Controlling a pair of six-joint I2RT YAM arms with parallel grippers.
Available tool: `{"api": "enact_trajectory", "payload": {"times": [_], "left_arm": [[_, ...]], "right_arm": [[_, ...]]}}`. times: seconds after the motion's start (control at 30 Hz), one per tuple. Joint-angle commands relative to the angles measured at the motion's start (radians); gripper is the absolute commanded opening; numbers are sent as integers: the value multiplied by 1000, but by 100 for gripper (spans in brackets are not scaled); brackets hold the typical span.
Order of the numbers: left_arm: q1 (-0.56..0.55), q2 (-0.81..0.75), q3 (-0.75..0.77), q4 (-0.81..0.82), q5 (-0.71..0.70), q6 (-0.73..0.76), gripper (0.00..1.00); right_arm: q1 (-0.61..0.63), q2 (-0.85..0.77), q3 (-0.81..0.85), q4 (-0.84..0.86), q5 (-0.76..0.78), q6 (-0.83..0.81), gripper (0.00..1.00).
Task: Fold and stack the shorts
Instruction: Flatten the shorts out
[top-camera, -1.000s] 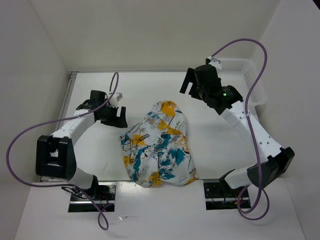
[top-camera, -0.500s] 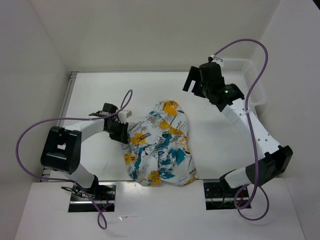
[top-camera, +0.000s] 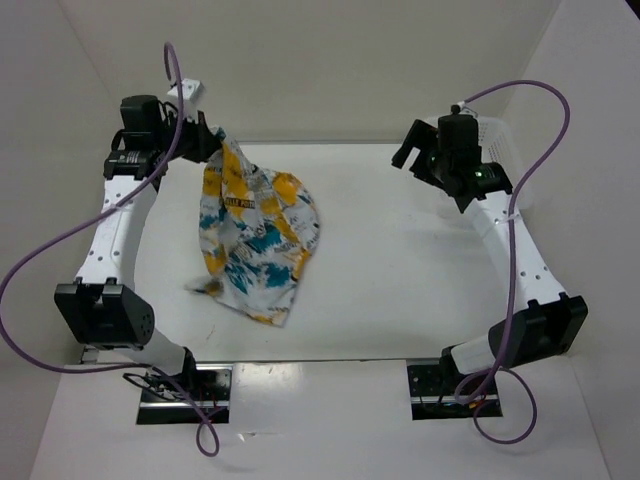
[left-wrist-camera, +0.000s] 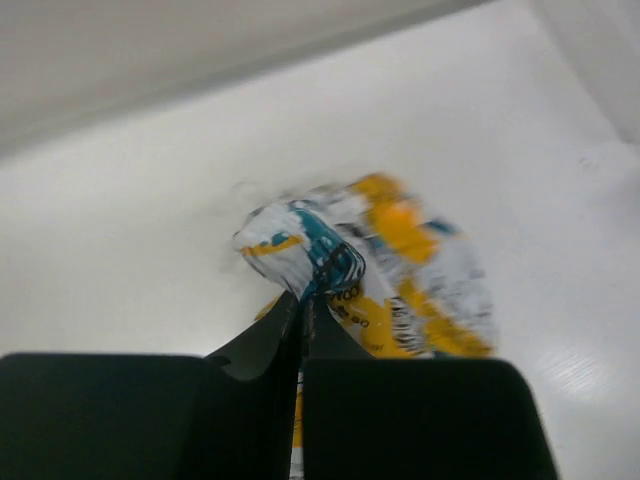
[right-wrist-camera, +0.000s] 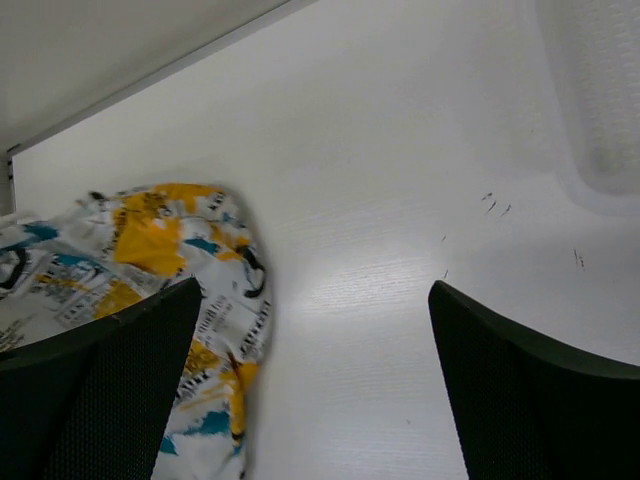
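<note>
The shorts (top-camera: 250, 235), white with teal, yellow and black print, hang from my left gripper (top-camera: 212, 140) at the back left, their lower end trailing on the table. That gripper is shut on an edge of the fabric; in the left wrist view the shorts (left-wrist-camera: 390, 260) bunch out from the closed fingertips of the left gripper (left-wrist-camera: 302, 298). My right gripper (top-camera: 418, 152) hovers open at the back right, well apart from the shorts. In the right wrist view the shorts (right-wrist-camera: 150, 270) lie left of the open right gripper (right-wrist-camera: 315, 300), nothing between its fingers.
A white mesh basket (top-camera: 497, 140) stands at the back right corner, partly behind my right arm; its wall (right-wrist-camera: 600, 110) shows at the right wrist view's upper right. White walls enclose the table on the left, back and right.
My left gripper dropped to the shorts' left edge, shut on it, then lifted it up and back to the far left. The shorts were dragged left. My right gripper drifted slightly right, staying open.
</note>
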Motion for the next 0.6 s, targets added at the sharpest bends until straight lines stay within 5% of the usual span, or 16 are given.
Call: {"api": "enact_trajectory", "payload": {"times": [0.0,0.27,0.33,0.43,0.5,0.57], "left_arm": [[-64,-60,60,69,182,4,0],[-317,-137,-141,195,236,4,1],[-432,-99,-167,214,258,4,23],[-499,-75,-137,128,265,4,83],[-459,-127,-137,59,201,4,98],[-388,-176,-181,59,170,4,100]], "right_arm": [[-43,-11,22,75,-77,20,99],[-145,-64,-53,102,-159,39,99],[-145,-64,-83,111,-172,39,99],[-154,-64,-117,120,-202,49,99],[-154,-64,-145,131,-214,49,99],[-154,-64,-169,140,-255,49,99]]}}
